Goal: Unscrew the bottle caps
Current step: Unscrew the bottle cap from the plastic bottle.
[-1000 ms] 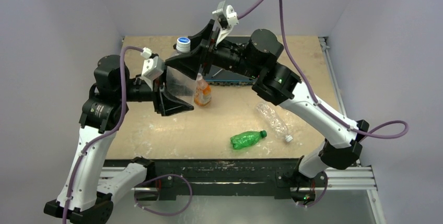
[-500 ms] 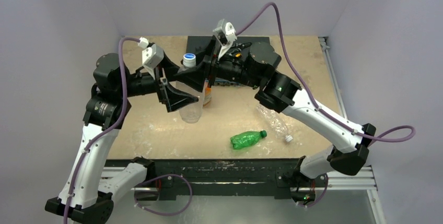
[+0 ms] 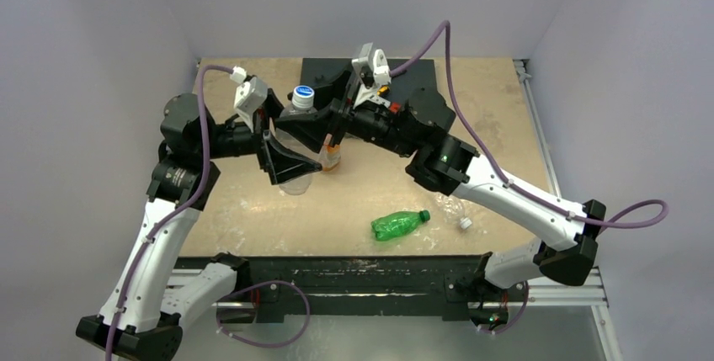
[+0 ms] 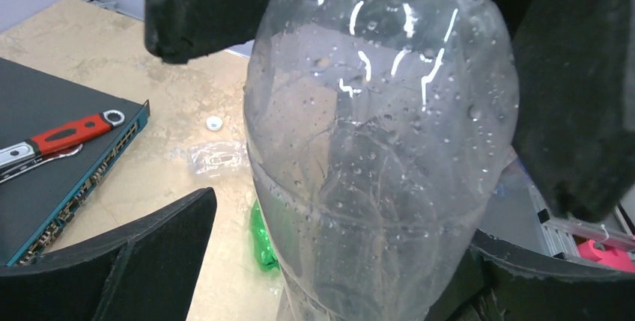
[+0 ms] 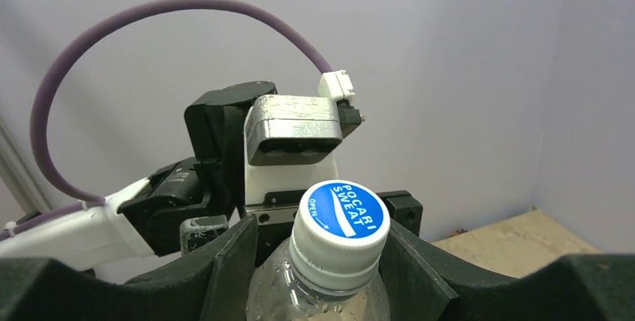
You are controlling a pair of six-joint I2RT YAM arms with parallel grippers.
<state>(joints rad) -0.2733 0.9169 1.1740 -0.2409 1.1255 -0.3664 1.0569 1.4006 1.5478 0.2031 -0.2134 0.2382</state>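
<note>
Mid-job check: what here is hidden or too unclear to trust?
- Base of the clear bottle: cut off in the left wrist view; the bottle is lifted off the table, though.
- Cap of the orange-label bottle: hidden under the right arm in the top view.
- White cap by the crushed bottle: too small in both views to tell if screwed on.

The bottle (image 4: 382,149) is clear glossy plastic, its cap (image 5: 341,235) ridged plastic, the table (image 3: 269,218) rough wood

White-and-black arms (image 3: 156,247), purple cables (image 3: 444,24)
</note>
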